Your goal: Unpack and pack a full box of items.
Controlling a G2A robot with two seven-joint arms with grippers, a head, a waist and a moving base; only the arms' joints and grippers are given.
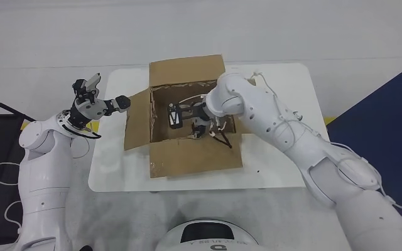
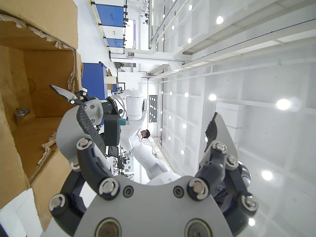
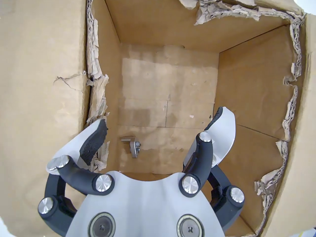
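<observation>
Pincers first: right pincer [image 3: 159, 124] spread wide inside the cardboard box [image 3: 160, 13] on the worktop [image 1: 119, 169], above a small metal bracket [image 3: 133, 146] on the box floor; left pincer [image 2: 148, 119] gapes wide too, empty, by the worktop's far-left corner.

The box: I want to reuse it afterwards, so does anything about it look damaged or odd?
Yes. The cardboard box has a torn, ragged rim on several sides, corrugated layers peeling. One small metal bracket lies on its floor.

Right pincer [image 3: 158, 127] angles downward with fingers spread wide; left pincer [image 2: 148, 122], likewise spread, is held aside
</observation>
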